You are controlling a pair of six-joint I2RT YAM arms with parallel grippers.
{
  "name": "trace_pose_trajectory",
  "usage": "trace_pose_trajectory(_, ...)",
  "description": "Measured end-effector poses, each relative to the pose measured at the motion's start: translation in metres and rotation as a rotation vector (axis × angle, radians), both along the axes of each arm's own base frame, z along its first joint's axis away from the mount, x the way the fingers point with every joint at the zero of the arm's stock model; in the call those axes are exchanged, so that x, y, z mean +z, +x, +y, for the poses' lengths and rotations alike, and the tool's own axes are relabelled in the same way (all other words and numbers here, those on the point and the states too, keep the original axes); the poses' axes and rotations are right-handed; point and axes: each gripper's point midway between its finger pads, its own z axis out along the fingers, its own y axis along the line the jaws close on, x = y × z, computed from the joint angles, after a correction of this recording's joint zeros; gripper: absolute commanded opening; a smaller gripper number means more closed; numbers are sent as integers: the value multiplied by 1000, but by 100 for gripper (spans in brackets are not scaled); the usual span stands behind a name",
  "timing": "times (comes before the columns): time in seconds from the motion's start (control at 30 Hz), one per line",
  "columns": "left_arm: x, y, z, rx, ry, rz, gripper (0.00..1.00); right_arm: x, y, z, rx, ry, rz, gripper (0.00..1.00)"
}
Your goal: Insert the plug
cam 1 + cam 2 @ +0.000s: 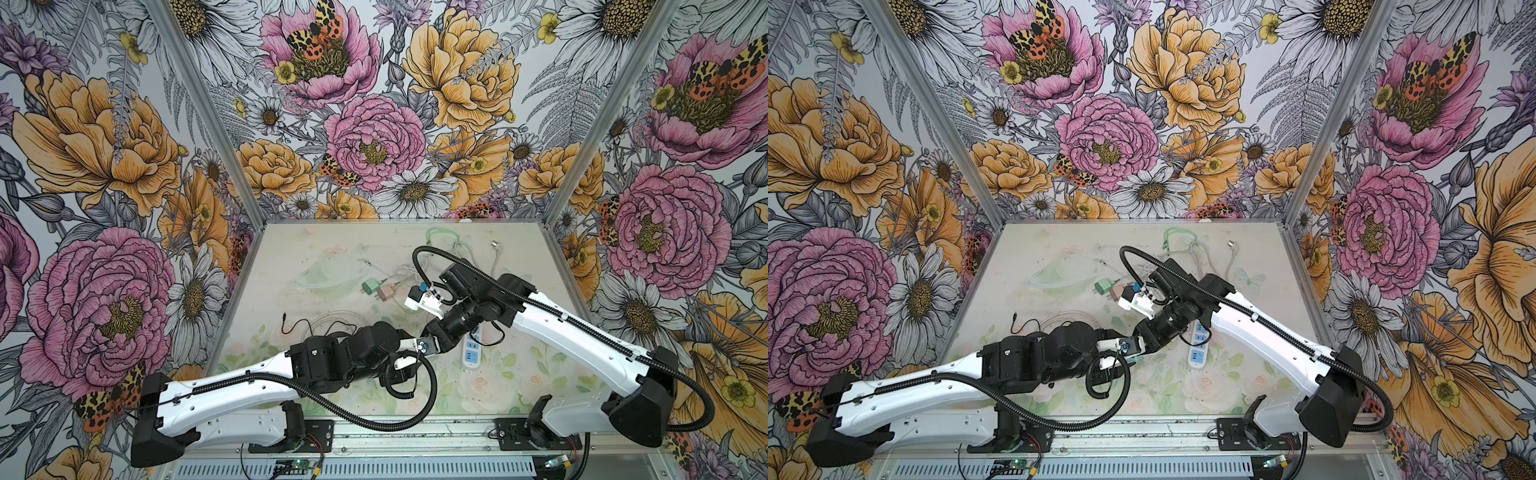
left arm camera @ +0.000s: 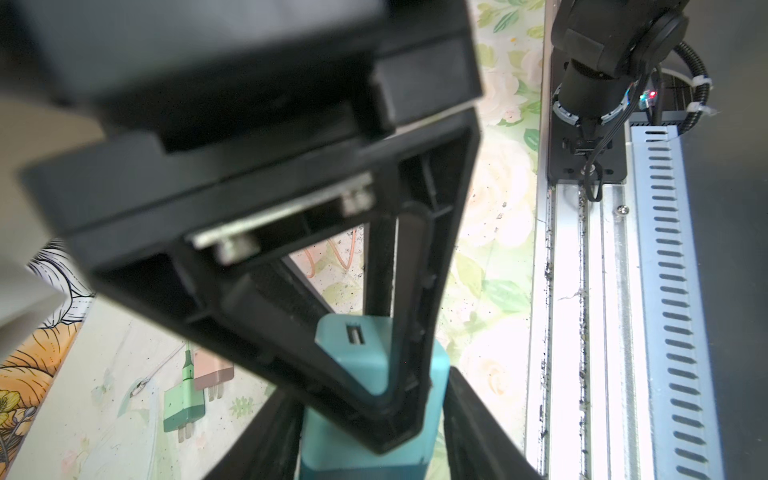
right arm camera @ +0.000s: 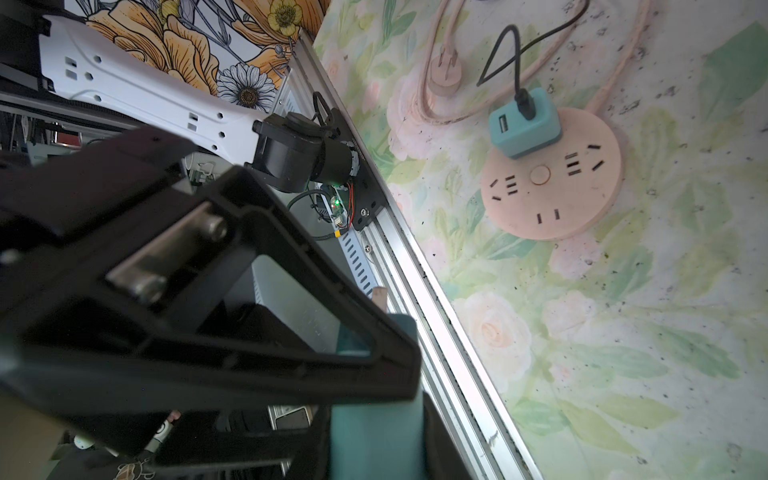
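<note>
Top views first: two white-and-black arms meet nose to nose over the middle of the surface point(image 1: 299, 257), a pale mat printed with faded roses and leaves. Bold floral wallpaper point(image 1: 374, 124) covers all three walls, and an aluminium rail point(image 1: 415, 440) runs along the near edge. The left hand point(image 1: 428, 350) and right hand point(image 1: 435, 342) come together on the teal charger point(image 1: 1133, 348), held above the mat just beside the white power strip point(image 1: 469, 353). Farther back lie a green plug point(image 1: 370, 286) and a pink plug point(image 1: 387, 293), touching each other. A black cable point(image 1: 299, 322) trails near the left arm.

Left wrist view now: the teal charger point(image 2: 357, 361) sits between the left hand's fingers point(image 2: 415, 270), USB port facing the camera. Below, the left hand's fingers point(image 2: 478, 424) sit tight against both sides of its body, clamped on. The mat here is speckled with dark flecks.

Right wrist view: the charger stands at the right hand's tip, partly hidden. Across the mat a round pink power strip point(image 3: 552, 208) lies flat, with a second teal charger point(image 3: 525, 124) plugged in and a black USB lead point(image 3: 519, 54) rising from it.
</note>
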Motion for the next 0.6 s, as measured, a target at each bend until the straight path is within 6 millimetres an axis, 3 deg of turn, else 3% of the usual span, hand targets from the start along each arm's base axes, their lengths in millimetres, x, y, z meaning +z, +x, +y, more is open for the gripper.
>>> trace_pose_trajectory(0.1, -1, 1, 0, 2, 0, -1, 49, 1, -1, 0, 1, 1, -1, 0)
trace_pose_trajectory(0.23, 0, 2, -1, -9, 3, -18, 37, 1, -3, -1, 1, -1, 11, 0)
trace_pose_trajectory(0.37, 1, 4, -1, -3, -5, -17, 34, 3, -2, -1, -2, 1, 9, 1)
trace_pose_trajectory(0.5, 2, 7, 0, 2, -14, -6, 33, 3, 0, -1, -11, -1, 2, 47)
trace_pose_trajectory(0.53, 2, 8, 0, 11, -16, -1, 33, 5, 1, 0, -8, 5, -12, 67)
trace_pose_trajectory(0.6, 1, 12, 3, 33, -16, 10, 33, 12, 2, -2, -12, 18, -44, 77)
